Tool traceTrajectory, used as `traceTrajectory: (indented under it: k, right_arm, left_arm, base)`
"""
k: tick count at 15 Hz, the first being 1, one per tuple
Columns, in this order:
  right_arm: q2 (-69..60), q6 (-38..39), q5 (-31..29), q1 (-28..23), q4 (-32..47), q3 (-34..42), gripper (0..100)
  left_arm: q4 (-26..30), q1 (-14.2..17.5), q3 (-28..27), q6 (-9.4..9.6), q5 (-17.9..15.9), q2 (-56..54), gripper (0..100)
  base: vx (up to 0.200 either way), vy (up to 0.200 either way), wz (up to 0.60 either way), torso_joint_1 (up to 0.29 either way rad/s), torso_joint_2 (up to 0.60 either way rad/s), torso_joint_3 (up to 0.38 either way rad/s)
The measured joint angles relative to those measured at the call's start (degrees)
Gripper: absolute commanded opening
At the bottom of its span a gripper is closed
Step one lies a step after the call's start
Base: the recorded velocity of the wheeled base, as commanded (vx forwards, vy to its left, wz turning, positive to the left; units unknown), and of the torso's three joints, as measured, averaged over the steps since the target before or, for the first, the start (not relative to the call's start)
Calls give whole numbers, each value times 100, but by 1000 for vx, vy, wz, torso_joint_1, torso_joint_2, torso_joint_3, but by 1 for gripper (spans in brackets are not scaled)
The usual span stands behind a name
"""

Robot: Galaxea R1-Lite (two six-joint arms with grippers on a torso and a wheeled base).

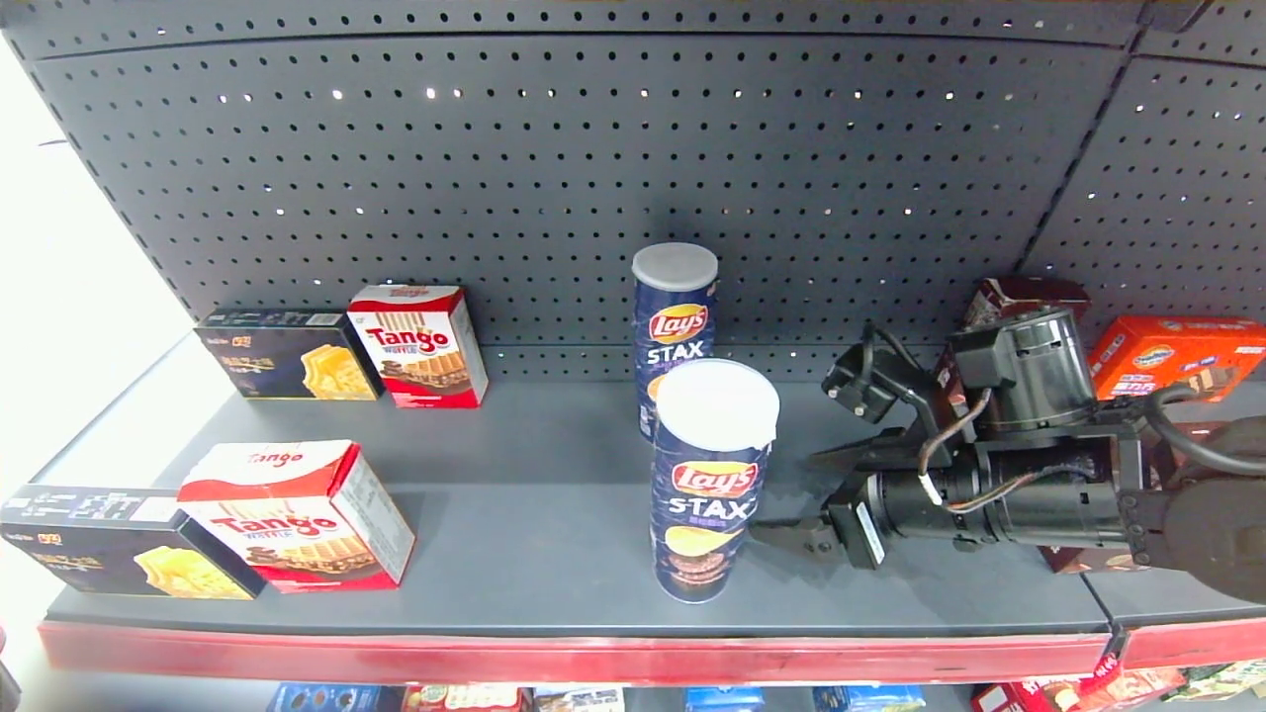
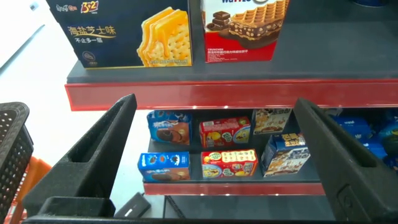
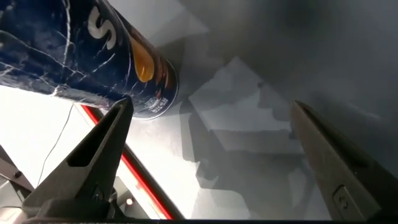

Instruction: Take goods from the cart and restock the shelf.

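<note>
Blue front can (image 1: 710, 494) (lidded) stands on shelf (image 1: 514, 524).

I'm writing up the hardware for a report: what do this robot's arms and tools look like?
The right arm is black, built from cylindrical housings, with a brown cable bearing a white band, a white label and a small boxy camera. The right tool and left tool each have two black, wedge-shaped fingers tapering to points.

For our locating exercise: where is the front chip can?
Head view: the front chip can stands at the shelf's front, before the second can, left of the right tool.
</note>
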Motion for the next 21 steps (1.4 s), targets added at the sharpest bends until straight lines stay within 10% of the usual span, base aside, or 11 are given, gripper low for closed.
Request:
traceTrajectory:
  k: [21]
  right_arm:
    - [190, 9, -5, 129, -67, -116, 100]
  left_arm:
    - [-2, 0, 0, 5, -5, 0, 100]
  base:
    - [0, 0, 0, 0, 0, 0]
